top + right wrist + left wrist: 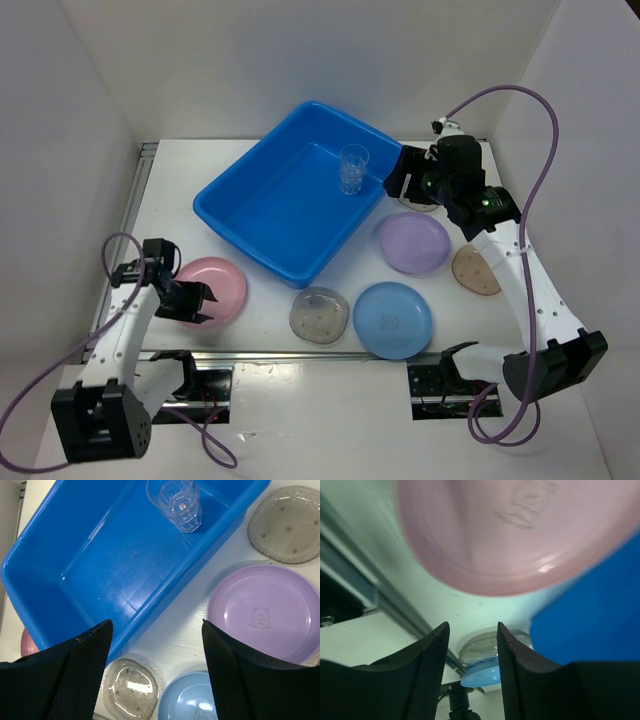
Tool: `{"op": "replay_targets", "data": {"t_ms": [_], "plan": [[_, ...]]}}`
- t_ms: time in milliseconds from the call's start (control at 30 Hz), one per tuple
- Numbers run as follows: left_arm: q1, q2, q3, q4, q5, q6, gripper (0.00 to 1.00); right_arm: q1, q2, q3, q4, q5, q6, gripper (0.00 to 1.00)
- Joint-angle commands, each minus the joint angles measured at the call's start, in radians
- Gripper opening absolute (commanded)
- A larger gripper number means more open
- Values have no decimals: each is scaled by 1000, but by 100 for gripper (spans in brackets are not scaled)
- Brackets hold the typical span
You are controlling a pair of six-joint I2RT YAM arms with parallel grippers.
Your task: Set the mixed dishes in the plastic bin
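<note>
Blue bin (232, 208) sat far centre, glossy, rolled rim. One clear ribbed cup (352, 168) stood upright inside, by the far-right wall. Round pink plate (226, 281) lay near left, close to the bin. Left gripper (200, 302) hung over the plate's left part, jaws half spread, gap bare. Right gripper (156, 625) gaped wide above the bin's right rim.

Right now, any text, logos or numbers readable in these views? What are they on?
No text can be read.
Purple plate: bear print with a line of lettering under it, too small to read.
Blue plate: faint print, too small to read.
Pink plate: mark near the centre, blurred.
</note>
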Motion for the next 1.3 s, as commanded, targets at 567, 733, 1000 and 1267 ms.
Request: {"op": "replay_targets", "data": {"t_ms": [567,733,1000,1267], "plan": [[-90,254,-25,13,-118,-88,51,16,-51,-2,38,-9,4,77],[-174,376,-2,22,-150,-113,52,16,-42,16,38,-9,4,77],[-216,455,-13,140,-141,-153,52,16,-42,16,29,-9,-5,77],[-216,504,-31,229,-141,-162,44,16,-42,16,29,0,-14,77]]}}
